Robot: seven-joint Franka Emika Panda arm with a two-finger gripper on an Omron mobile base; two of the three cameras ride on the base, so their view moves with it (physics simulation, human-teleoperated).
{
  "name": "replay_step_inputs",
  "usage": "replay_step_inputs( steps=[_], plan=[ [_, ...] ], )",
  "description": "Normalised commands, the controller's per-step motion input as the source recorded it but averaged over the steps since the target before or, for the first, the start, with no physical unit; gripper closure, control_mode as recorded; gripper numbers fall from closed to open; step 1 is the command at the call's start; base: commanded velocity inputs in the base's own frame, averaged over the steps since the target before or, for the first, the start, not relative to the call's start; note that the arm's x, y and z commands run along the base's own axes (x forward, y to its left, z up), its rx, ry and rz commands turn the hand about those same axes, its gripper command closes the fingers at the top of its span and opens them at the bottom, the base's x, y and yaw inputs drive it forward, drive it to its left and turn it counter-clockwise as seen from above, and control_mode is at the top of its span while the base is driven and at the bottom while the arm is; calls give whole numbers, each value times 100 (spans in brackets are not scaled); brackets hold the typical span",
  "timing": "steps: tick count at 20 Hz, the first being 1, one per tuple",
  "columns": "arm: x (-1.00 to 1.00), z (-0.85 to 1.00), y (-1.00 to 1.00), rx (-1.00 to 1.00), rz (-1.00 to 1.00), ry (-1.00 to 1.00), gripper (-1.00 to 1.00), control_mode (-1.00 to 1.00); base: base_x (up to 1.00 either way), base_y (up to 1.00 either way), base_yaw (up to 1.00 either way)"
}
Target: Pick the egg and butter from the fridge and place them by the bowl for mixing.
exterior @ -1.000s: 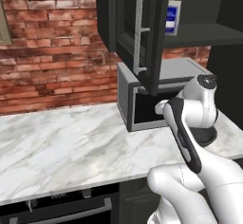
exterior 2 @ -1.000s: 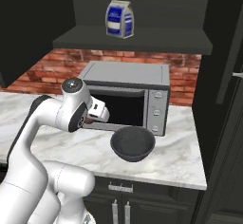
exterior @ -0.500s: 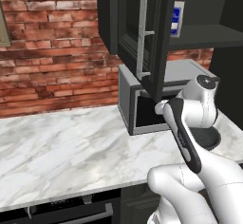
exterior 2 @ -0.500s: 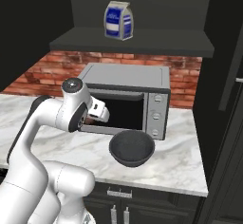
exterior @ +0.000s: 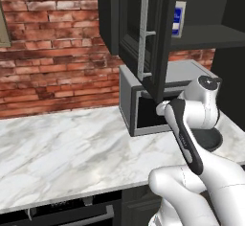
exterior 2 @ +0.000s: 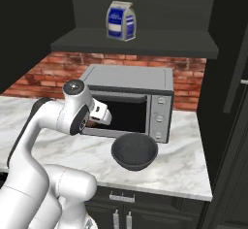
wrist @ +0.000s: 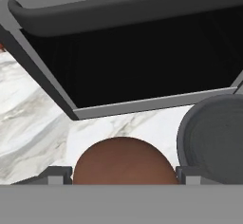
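In the hand view the dark reddish-brown egg (wrist: 124,163) sits between my two finger tips, so my gripper (wrist: 124,176) is shut on it, just above the marble counter. The dark-grey bowl (wrist: 214,137) lies close to the egg's right there. From the right base view the bowl (exterior 2: 134,151) stands on the counter in front of the oven, and my gripper (exterior 2: 98,118) hovers a little to its left, level with the oven's door. In the left base view the bowl (exterior: 210,139) is partly hidden behind my arm. The butter and the fridge are out of view.
The silver-fronted countertop oven (exterior 2: 131,102) stands shut right behind the bowl, its dark door window ahead of the hand. A milk carton (exterior 2: 120,21) sits on the shelf above. An open cabinet door (exterior: 143,33) hangs over the oven. A tall dark panel (exterior 2: 227,102) borders the counter's right end.
The whole picture has shifted slightly, so the base has moved. My arm keeps the same pose, and the jaws have not changed.
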Motion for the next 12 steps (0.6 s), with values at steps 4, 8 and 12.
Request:
replay_step_inputs(
  steps=[4,8,12],
  plan=[
    [0,0,0,0,0,0,100,100,-7,0,0],
    [0,0,0,0,0,0,100,100,-16,0,0],
    [-20,-10,-1,0,-1,12,100,-100,0,0,0]
  ],
)
